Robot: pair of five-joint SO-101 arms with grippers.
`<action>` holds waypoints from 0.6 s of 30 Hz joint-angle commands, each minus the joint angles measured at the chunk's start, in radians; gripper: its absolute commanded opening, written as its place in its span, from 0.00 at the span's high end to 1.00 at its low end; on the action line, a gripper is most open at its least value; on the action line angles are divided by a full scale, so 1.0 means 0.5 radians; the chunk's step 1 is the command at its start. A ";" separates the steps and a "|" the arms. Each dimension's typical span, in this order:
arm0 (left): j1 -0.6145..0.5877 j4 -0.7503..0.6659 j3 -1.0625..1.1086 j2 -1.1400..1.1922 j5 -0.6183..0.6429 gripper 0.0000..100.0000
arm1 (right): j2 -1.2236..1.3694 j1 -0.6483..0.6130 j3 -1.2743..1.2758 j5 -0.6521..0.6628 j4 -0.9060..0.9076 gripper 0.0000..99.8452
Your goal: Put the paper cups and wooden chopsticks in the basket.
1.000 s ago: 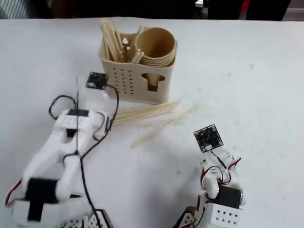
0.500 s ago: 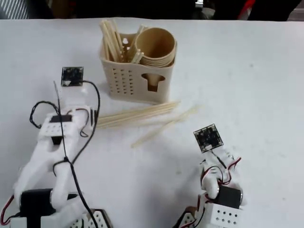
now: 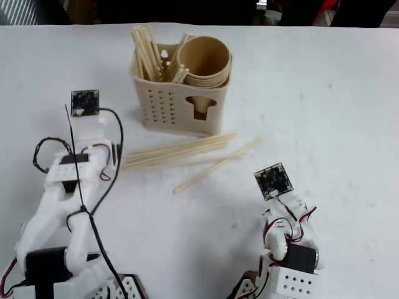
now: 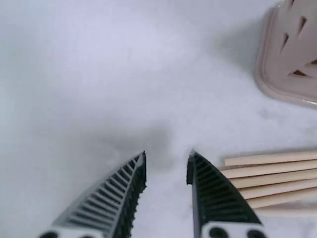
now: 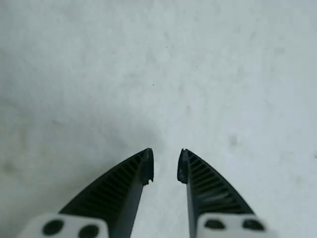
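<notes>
A beige slotted basket (image 3: pixel 177 103) stands at the back of the white table, holding stacked paper cups (image 3: pixel 204 59) and several upright wooden chopsticks (image 3: pixel 146 48). Loose chopsticks (image 3: pixel 181 151) lie in a bundle in front of the basket, and two more (image 3: pixel 215 166) lie slanted just nearer. My left gripper (image 4: pixel 167 157) is open and empty over bare table, with the bundle's ends (image 4: pixel 275 173) just beside one finger and the basket's corner (image 4: pixel 290 59) farther off. My right gripper (image 5: pixel 165 159) hangs open over bare table.
The left arm (image 3: pixel 68 180) stretches along the table's left side, its cable looping over it. The right arm (image 3: pixel 287 249) sits folded at the front right. Open table lies to the right of the basket.
The left arm has swung to the left, away from the basket, uncovering the left ends of the chopstick bundle. The right arm has kept still.
</notes>
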 commanded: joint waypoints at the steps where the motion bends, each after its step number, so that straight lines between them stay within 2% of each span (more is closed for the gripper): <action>1: -0.026 -0.181 0.061 -0.087 0.006 0.85 | -0.011 0.011 0.015 0.018 -0.014 0.90; 14: 0.017 -0.292 0.061 -0.075 0.003 0.85 | -0.011 0.011 0.015 0.018 -0.014 0.90; 18: -0.032 -0.454 0.083 -0.118 -0.169 0.85 | -0.011 0.008 0.015 0.018 -0.014 0.90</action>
